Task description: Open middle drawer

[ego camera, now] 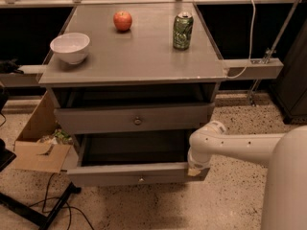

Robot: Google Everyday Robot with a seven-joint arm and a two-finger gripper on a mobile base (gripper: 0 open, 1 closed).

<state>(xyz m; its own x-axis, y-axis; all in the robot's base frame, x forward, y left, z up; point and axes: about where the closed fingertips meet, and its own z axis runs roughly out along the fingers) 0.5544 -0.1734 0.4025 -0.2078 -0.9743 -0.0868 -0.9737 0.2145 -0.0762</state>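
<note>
Wide grey wooden middle drawer (105, 175) stands well out of the grey wooden cabinet (144, 56). Its small round metal knob (140, 178) sits at front centre and its dark interior is exposed.

The gripper (194, 169) is at the right end of the drawer's front edge. It is shut, but I cannot tell whether it has hold of anything. The white arm (240, 145) reaches in from the right, level with that edge.

The grey upper drawer (96, 121) stands out only slightly. An open brown cardboard box (41, 150) lies just beside the middle drawer's left corner.

Speckled floor (144, 205) lies open in front of the drawer. Black cables (57, 207) run near its left front corner.

On the cabinet top are a white bowl (70, 47), a red apple (123, 20) and a green can (183, 30), all back from the front edge.
</note>
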